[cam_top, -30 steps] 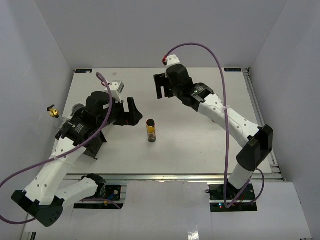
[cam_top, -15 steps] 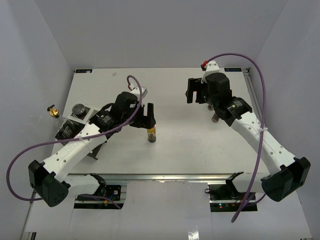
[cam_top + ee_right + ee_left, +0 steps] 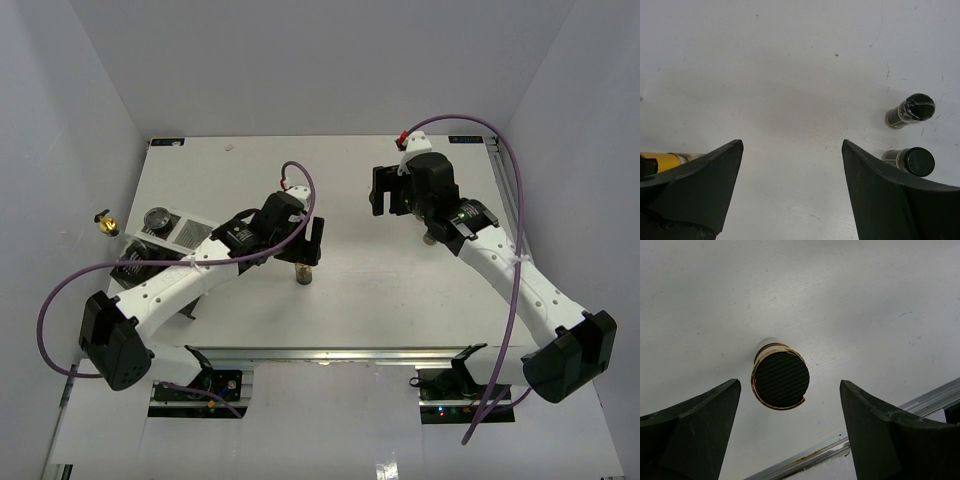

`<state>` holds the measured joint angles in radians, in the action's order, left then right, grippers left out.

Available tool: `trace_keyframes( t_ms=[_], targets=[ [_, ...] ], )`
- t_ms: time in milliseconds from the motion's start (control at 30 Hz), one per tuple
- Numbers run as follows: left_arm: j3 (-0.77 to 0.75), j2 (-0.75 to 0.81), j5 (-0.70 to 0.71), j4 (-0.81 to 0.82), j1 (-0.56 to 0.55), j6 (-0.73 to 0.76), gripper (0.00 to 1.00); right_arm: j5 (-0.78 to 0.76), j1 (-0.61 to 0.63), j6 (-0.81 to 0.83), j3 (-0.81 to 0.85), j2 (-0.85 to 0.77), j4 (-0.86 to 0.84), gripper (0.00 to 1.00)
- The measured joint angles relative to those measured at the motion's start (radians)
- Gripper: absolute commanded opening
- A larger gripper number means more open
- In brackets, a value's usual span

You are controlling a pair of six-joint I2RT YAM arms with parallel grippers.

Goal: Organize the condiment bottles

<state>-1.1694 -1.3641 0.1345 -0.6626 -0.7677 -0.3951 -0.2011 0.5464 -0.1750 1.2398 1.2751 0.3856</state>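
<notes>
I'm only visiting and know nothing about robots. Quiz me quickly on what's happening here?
1. True or false: the left gripper has clamped the bottle.
2. Seen from above, where is the grey-lidded jar? A far left, B centre, C far right.
3. Fill in: the right gripper holds ___.

Key: 1 false, its fingers stand apart on either side of the bottle, with gaps. 2 A. 3 nothing.

Slim bottle (image 3: 780,379) inside spread left pincer (image 3: 789,387), clearance both sides. Two dark-capped bottles (image 3: 910,111) (image 3: 914,161) well below right pincer (image 3: 792,145).
</notes>
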Motion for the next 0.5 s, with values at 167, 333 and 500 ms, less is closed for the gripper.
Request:
trace_keyframes(
  t_ms=[167, 333, 500],
  targets=[
    [0.0, -0.058, 0.036, 0.002, -0.014, -0.011, 0.86, 0.003, -0.006, 0.004, -0.019, -0.023, -0.007, 0.86],
    [0.0, -0.107, 0.082, 0.003, -0.024, -0.027, 0.81, 0.003, -0.01, 0.014, -0.044, -0.043, -0.022, 0.87],
    [-0.007, -0.142, 0.122, 0.001, -0.03, -0.042, 0.64, 0.01, -0.012, 0.027, -0.072, -0.055, -0.031, 0.87]
  ],
)
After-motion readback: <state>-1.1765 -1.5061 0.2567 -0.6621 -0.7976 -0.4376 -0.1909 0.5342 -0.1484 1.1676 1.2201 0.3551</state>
